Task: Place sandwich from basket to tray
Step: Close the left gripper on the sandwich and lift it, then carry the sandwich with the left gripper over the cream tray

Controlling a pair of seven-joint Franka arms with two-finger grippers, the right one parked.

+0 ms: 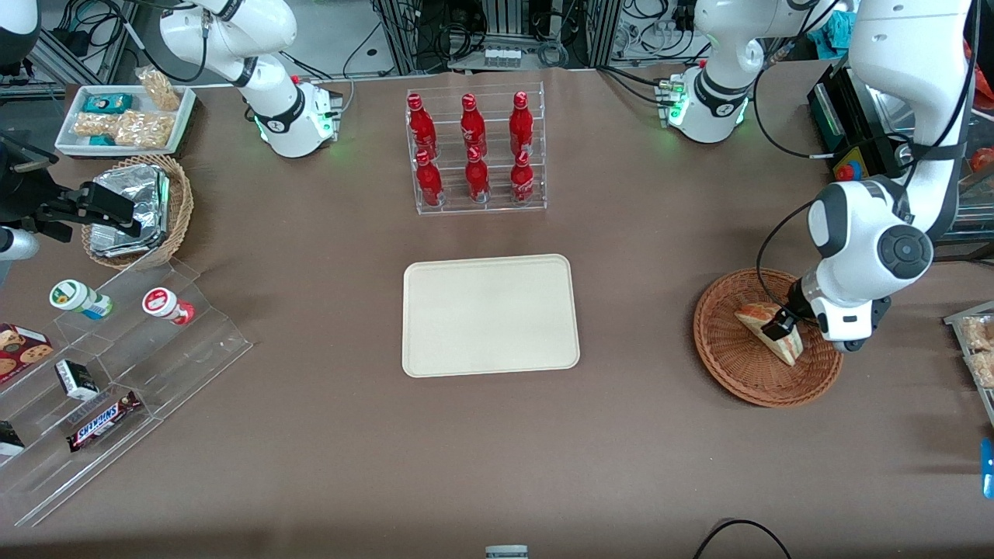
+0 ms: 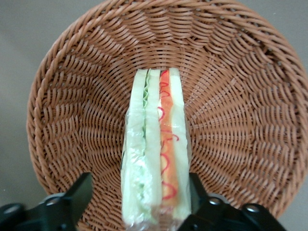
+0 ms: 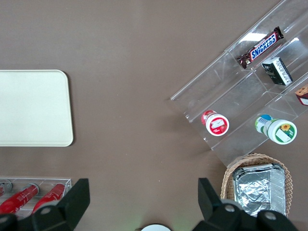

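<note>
The wrapped sandwich (image 1: pixel 752 317) lies in the shallow reddish-brown basket (image 1: pixel 726 369) toward the working arm's end of the table. Seen from the left wrist, the sandwich (image 2: pixel 154 144) stands on edge, showing its green and orange-red filling, on the basket's weave (image 2: pixel 72 96). My gripper (image 1: pixel 779 326) hovers over the basket, above the sandwich's wide end. It is open (image 2: pixel 139 188). The cream tray (image 1: pixel 489 314) lies bare at the table's middle.
A clear rack of red bottles (image 1: pixel 475 151) stands farther from the front camera than the tray. Toward the parked arm's end are a tan basket of foil packs (image 1: pixel 136 206), a white snack dish (image 1: pixel 124 116) and a stepped acrylic shelf (image 1: pixel 116 365).
</note>
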